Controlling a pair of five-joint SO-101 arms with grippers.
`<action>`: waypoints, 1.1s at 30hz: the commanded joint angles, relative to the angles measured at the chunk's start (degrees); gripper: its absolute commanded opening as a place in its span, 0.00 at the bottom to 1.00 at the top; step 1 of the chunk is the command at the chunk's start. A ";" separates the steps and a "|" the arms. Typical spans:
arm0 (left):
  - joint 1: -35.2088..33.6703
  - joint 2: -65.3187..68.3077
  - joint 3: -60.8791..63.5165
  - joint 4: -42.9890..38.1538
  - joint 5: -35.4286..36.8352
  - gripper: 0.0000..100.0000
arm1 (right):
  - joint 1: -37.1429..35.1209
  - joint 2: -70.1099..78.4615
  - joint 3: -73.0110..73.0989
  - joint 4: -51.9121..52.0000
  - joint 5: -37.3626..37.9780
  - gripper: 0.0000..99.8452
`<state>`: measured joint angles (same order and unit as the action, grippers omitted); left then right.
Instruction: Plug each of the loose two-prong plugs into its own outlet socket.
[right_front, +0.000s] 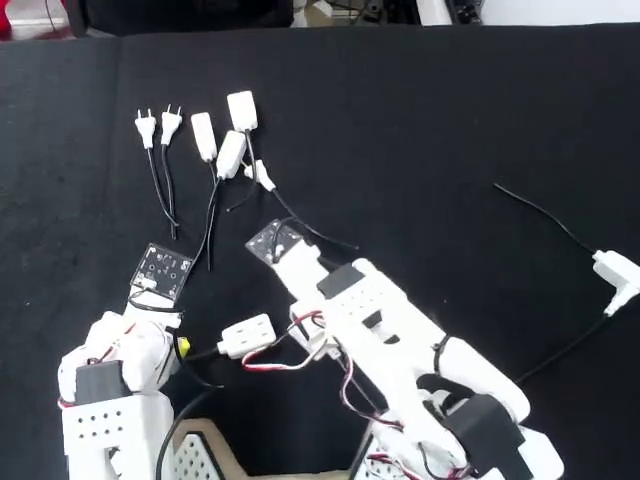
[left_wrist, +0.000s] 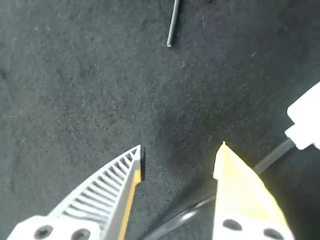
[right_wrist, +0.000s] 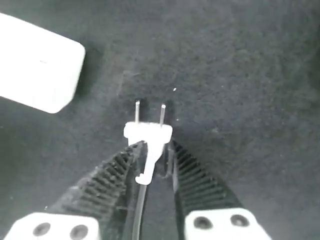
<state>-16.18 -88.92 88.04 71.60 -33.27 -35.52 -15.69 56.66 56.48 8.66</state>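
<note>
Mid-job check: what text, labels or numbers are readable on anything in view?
No readable text anywhere.
White rectangular plastic outlet socket: one faint mark, too blurred to read.
Small white two-prong plug in the right tool: no print visible.
Black square circuit board: too small to read.

Both arms are built of white plastic shells with black motor blocks set into them. The left arm (right_front: 110, 385) has a grid of small holes in its lower shell. Red, white and black wires (right_front: 275, 366) loop along the right arm (right_front: 400, 350). The left pincer (left_wrist: 181, 146) pairs a white ribbed finger (left_wrist: 107, 185), edged in orange, with a plain yellow finger (left_wrist: 240, 190). The right pincer (right_wrist: 157, 145) has black toothed fingers (right_wrist: 200, 185). Paired screw holes mark each finger's base.
</note>
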 joint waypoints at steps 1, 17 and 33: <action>-0.57 -0.44 -0.22 -1.14 -0.62 0.24 | -4.84 2.51 1.10 0.35 -0.35 0.08; -0.57 -0.44 -0.13 -1.14 -0.62 0.24 | -6.51 1.98 -1.36 7.12 0.00 0.01; -0.57 -0.44 -0.04 -1.14 -2.29 0.24 | 14.95 -9.19 -21.23 33.85 14.86 0.01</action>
<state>-16.18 -88.92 88.22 71.43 -34.33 -21.89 -22.11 37.41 86.64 20.18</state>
